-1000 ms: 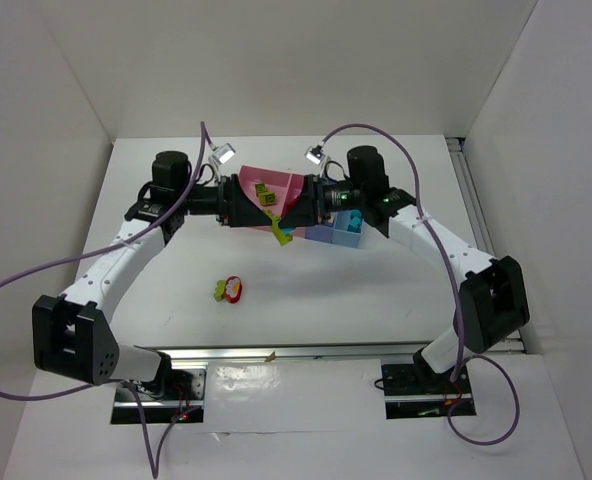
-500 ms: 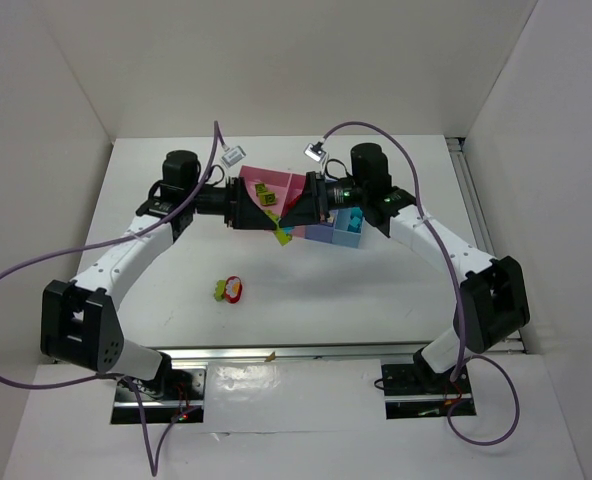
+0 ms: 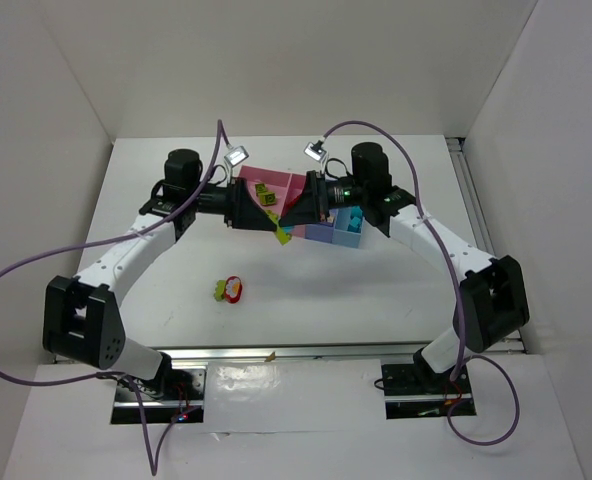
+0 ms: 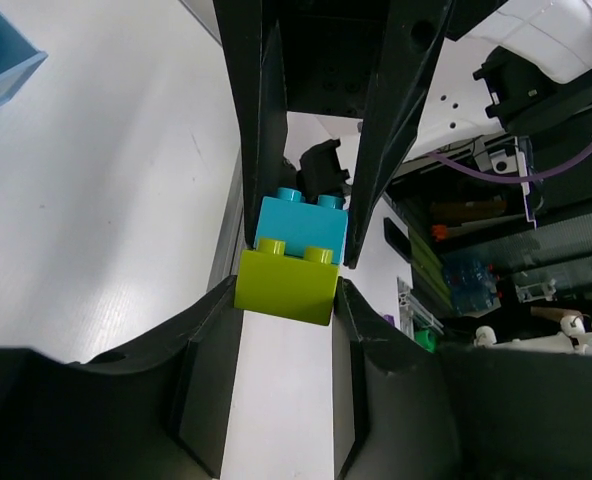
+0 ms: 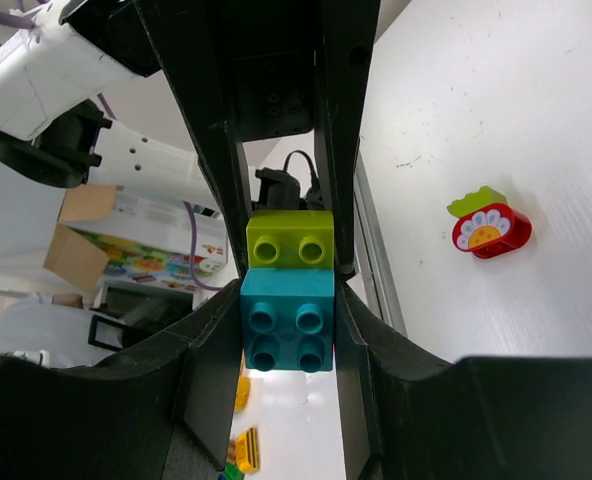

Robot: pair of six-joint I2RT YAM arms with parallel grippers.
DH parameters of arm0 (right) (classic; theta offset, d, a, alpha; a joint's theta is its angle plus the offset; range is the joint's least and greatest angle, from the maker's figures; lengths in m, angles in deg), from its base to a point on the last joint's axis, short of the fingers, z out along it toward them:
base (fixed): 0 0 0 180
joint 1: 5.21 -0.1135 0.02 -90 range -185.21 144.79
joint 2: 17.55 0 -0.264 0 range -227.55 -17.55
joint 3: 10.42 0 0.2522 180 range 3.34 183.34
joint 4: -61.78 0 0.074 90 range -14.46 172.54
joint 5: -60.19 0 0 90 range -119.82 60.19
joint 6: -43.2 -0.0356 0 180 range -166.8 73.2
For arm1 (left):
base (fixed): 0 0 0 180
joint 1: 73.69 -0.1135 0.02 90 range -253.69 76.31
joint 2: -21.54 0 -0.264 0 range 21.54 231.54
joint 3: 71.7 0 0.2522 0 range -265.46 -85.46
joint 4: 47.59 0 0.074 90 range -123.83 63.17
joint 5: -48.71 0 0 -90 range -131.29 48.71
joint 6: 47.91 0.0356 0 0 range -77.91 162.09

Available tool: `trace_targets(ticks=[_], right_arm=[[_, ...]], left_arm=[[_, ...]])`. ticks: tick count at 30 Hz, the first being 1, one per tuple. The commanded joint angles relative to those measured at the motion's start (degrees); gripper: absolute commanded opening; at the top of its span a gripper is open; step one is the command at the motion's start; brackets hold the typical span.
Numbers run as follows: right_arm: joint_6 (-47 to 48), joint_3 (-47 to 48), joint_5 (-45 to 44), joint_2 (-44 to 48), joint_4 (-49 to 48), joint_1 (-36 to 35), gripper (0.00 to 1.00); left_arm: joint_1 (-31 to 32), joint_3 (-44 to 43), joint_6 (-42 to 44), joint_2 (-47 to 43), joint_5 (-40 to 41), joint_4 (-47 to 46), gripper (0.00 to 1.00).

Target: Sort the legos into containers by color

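Pinching a stacked pair of bricks from opposite ends, the two arms meet nose to nose at the near edge of the row of bins [image 3: 288, 181]. The left gripper [image 4: 286, 297] has its fingers pressed against the sides of the lime green brick [image 4: 285, 285], while the right gripper [image 5: 287, 305] clamps the teal brick [image 5: 287, 325]. The two bricks are joined, the lime one's studs against the teal one, and the pair is held above the white table [image 3: 396, 290].

In the far pink bin [image 3: 276, 176] lie a couple of lime green bricks [image 3: 265, 193]. Teal bricks [image 3: 352, 222] sit in the light blue bin [image 3: 360, 239] at the right end of the row, under the right arm. Well apart from the bins, nearer the arm bases, a red brick [image 3: 233, 289] with a flower face lies on the table, a small lime green piece [image 3: 219, 292] touching it on its left.
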Motion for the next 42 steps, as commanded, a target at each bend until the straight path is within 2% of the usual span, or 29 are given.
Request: trace_targets(ticks=[1,3,8,12,13,15,16,18,20,22,27,36,40,42], right_arm=[[1.2,-0.39,0.3,-0.48,0.29,0.85,0.24],[3.22,0.13,-1.36,0.13,2.23,2.17,0.23],[10.25,3.65,-6.89,0.67,14.25,3.49,0.23],[10.97,3.66,-14.27,1.19,16.82,4.81,0.24],[10.35,3.66,-20.99,1.19,17.88,5.6,0.24],[10.35,3.66,-28.84,1.19,21.82,6.65,0.24],[9.21,5.4,-40.02,0.67,23.76,6.66,0.24],[8.42,6.9,-49.05,-0.81,27.53,6.66,0.24],[7.62,8.13,-59.76,-2.14,28.35,7.19,0.24],[7.01,9.36,-66.37,-4.42,28.35,7.71,0.24],[8.15,14.53,-70.98,-12.75,28.25,8.94,0.24],[10.08,19.56,-72.74,-19.98,25.97,9.56,0.26],[10.61,20.26,-73.52,-22.09,25.97,10.09,0.33],[10.61,21.67,-73.53,-22.98,27.55,10.09,0.47]], left_arm=[[-1.44,-1.49,0.26,0.28,-2.15,-3.48,0.0],[-3.46,-1.49,0.87,0.28,-0.49,-0.77,0.0],[-8.12,1.93,2.89,0.8,2.07,4.43,0.0],[-9.45,3.77,3.43,0.28,6.01,6.19,0.0],[-9.45,3.78,3.43,0.28,7.07,6.2,0.0],[-9.45,3.26,3.95,-0.25,9.88,9.08,0.0],[-9.45,2.64,4.65,-0.25,12.85,10.14,0.0],[-9.45,2.11,5.27,-0.25,15.94,14.08,0.0],[-9.45,-0.08,5.27,-0.25,23.49,17.43,0.0],[-9.45,-2.53,5.97,-0.25,31.11,22.42,0.0],[-8.39,-5.45,6.5,-0.25,39.86,27.11,0.0],[-6.64,-6.5,7.04,0.36,41.01,29.13,0.0],[-5.41,-6.5,7.03,0.36,41.01,28.61,0.0],[-5.4,-7.03,7.03,0.36,39.96,28.61,0.0]])
